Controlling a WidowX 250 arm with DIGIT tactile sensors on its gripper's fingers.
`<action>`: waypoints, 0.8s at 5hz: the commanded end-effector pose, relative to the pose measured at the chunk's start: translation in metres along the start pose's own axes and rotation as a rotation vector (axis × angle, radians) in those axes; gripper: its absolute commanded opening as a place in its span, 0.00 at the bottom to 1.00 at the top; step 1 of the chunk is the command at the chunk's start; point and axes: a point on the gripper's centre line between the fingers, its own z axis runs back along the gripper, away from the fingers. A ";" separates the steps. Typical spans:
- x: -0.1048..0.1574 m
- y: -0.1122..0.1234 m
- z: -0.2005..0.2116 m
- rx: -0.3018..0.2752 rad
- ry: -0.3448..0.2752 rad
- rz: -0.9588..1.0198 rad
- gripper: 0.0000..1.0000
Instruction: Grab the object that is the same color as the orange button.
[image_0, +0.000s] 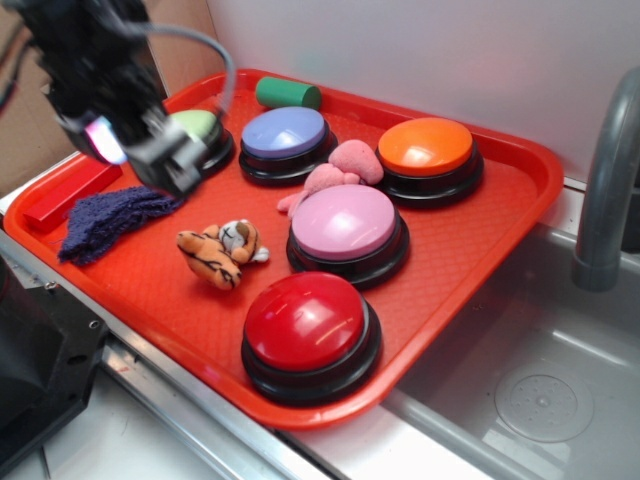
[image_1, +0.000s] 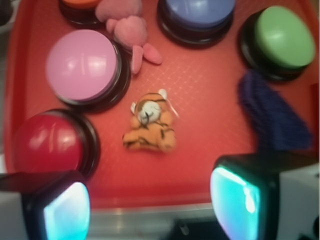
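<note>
A small orange plush tiger (image_0: 222, 252) with black stripes and a white face lies on the red tray (image_0: 480, 250), left of the pink-topped button. In the wrist view the tiger (image_1: 150, 127) lies ahead of the fingers, free of them. The orange button (image_0: 427, 156) stands at the tray's back right; only its edge (image_1: 80, 6) shows in the wrist view. My gripper (image_0: 150, 160) hangs above the tray's left side, over the blue cloth and near the green button, up and left of the tiger. It is open (image_1: 150, 207) with nothing between its fingers.
On the tray stand a red button (image_0: 308, 330), a pink button (image_0: 345, 230), a blue-purple button (image_0: 285, 140) and a green button (image_0: 200, 130). A pink plush lump (image_0: 335, 175), a blue cloth (image_0: 105, 220), a red block (image_0: 70, 195) and a green cylinder (image_0: 288, 94) lie around them. A sink with a grey faucet (image_0: 605, 190) is at right.
</note>
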 end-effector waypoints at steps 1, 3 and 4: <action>0.020 -0.001 -0.042 -0.027 -0.087 -0.023 1.00; 0.016 0.008 -0.068 -0.046 -0.051 0.012 1.00; 0.013 0.012 -0.074 -0.040 -0.047 0.036 1.00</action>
